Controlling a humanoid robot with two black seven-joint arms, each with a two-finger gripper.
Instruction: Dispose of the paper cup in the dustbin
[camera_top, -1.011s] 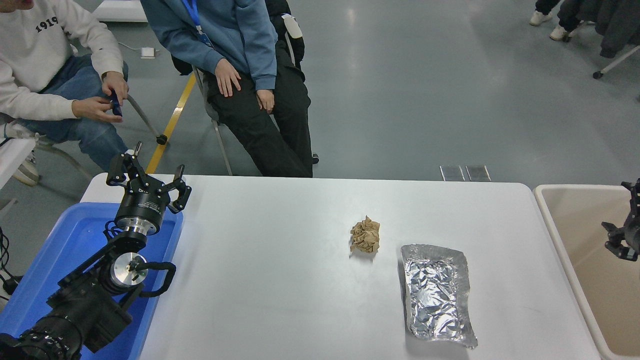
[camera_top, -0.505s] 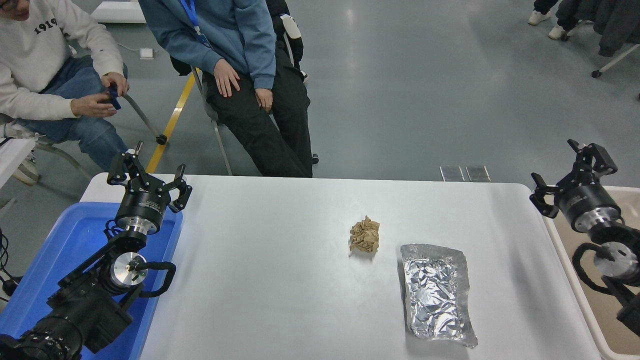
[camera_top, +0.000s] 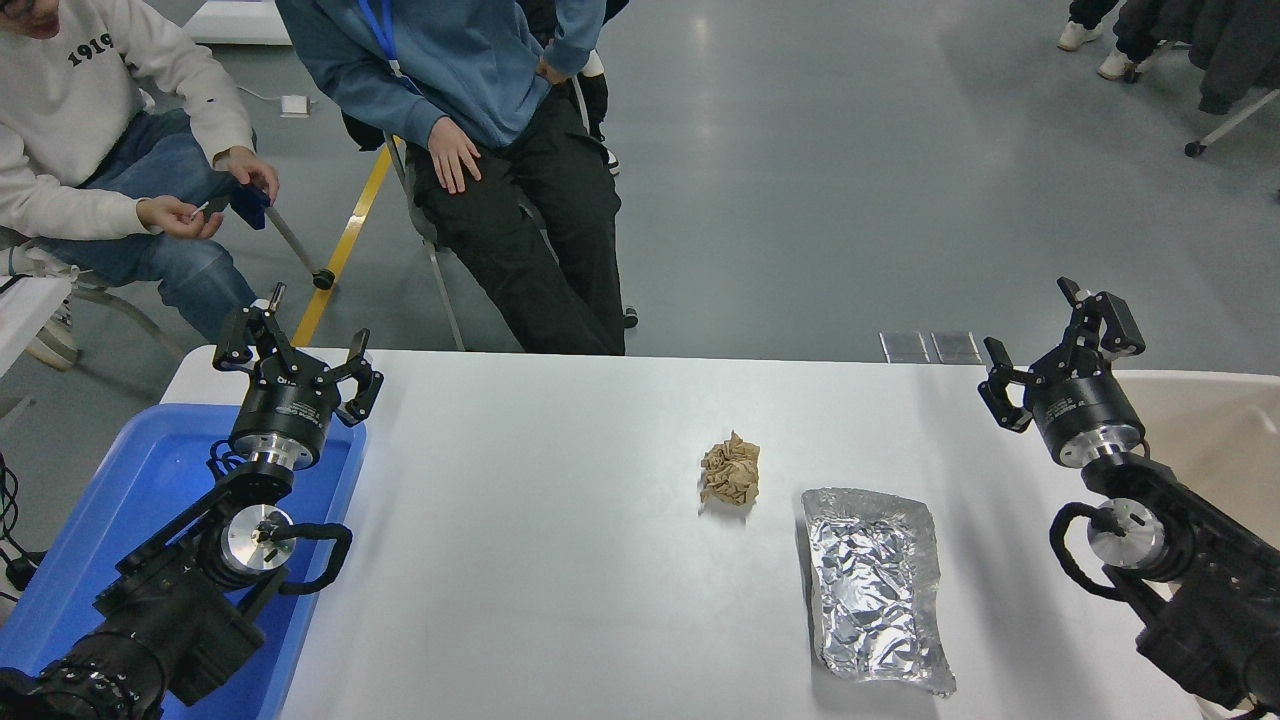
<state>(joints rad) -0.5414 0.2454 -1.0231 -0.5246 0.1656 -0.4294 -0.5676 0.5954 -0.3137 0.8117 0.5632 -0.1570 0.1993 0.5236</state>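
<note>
dustbin (camera_top: 1225, 425) just right of right hand (camera_top: 1062, 347), fingers spread, empty

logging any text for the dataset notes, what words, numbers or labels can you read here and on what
"1919": on the chest of the white sweatshirt worn by the person at top left.
The print on the left gripper body is too small to read.
The blue lanyard on the second person shows no readable text.
Nothing readable on the table, foil tray, paper ball or bins.
</note>
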